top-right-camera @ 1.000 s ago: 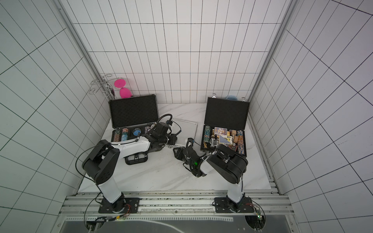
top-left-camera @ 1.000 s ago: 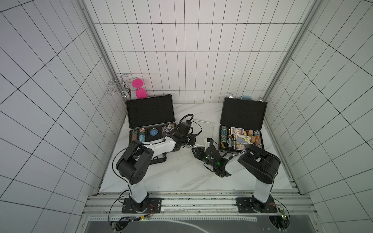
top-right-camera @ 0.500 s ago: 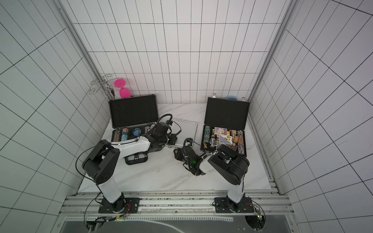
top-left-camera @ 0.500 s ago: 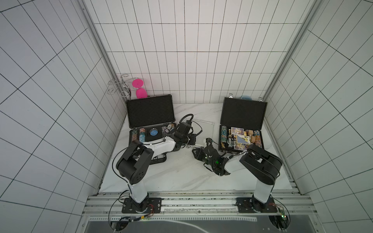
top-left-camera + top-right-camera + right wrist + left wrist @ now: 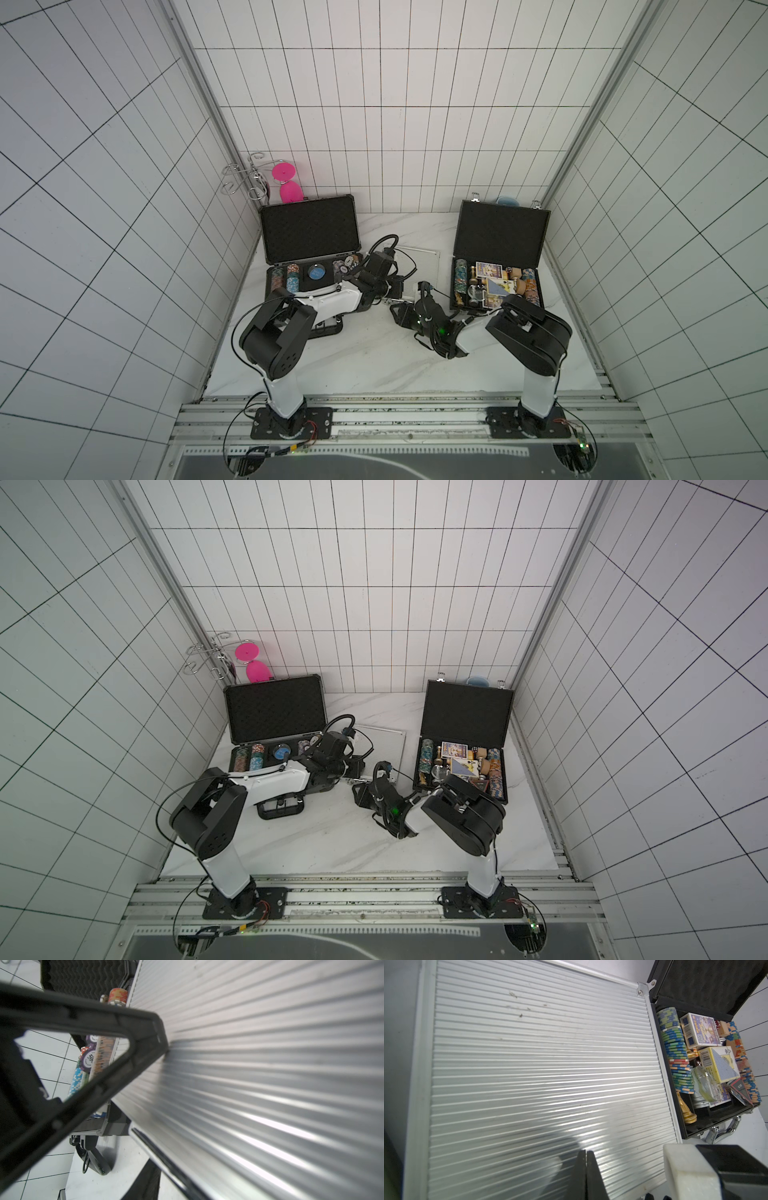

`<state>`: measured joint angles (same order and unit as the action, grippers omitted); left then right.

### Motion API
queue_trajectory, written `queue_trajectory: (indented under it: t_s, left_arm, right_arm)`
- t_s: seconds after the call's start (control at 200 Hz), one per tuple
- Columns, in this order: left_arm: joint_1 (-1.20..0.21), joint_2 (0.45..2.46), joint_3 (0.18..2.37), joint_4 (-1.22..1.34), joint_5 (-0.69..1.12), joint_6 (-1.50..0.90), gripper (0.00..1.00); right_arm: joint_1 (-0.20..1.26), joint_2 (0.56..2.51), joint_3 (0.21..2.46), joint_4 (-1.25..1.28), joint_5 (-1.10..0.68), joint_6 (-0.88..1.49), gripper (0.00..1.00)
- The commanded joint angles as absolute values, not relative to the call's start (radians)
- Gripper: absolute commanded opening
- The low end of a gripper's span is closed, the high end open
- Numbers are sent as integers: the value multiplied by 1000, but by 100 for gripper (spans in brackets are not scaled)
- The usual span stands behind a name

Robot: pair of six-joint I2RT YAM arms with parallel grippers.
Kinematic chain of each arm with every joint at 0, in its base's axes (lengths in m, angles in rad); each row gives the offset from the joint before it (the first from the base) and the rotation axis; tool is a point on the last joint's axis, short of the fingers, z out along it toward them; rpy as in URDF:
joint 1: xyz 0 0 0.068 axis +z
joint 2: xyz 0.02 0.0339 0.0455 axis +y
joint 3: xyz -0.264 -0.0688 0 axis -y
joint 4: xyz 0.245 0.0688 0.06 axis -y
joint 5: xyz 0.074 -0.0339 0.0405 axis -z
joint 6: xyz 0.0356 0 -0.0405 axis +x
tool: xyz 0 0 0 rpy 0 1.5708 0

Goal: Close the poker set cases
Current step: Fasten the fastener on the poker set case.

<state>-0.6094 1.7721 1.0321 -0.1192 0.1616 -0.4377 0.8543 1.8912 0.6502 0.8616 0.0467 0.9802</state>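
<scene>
The small silver poker set case (image 5: 417, 266) (image 5: 384, 746) lies between the other two with its ribbed lid (image 5: 529, 1064) (image 5: 270, 1064) down. My left gripper (image 5: 586, 1152) (image 5: 395, 286) is shut, with its tips resting on that lid near the front edge. My right gripper (image 5: 399, 311) (image 5: 359, 791) is at the case's front edge. One of its fingers (image 5: 148, 1182) shows over the lid, the other seems to be below the rim. The black case on the left (image 5: 309, 228) (image 5: 274, 708) stands open with chips in it. The case on the right (image 5: 498, 232) (image 5: 465, 712) (image 5: 708, 985) is open too and holds chips and card boxes.
A wire rack (image 5: 245, 183) and pink objects (image 5: 286, 183) fill the back left corner. A blue object (image 5: 507, 200) sits behind the right case. The left case's handle (image 5: 328, 328) juts out under my left arm. Tiled walls close in on three sides.
The right arm has shifted slightly at the silver case's front edge. The left gripper stays shut on the lid, and both other cases stay open.
</scene>
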Motion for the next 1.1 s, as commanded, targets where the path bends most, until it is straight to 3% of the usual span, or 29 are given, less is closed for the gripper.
queue_trajectory:
  t_s: [0.0, 1.094]
  left_arm:
    - [-617, 1862, 947, -439, 167, -440, 0]
    - [-620, 1870, 937, -422, 170, -451, 0]
  right_arm:
    - [818, 1889, 590, 1010, 72, 1002, 41]
    - [758, 1814, 538, 1123, 14, 1056, 41]
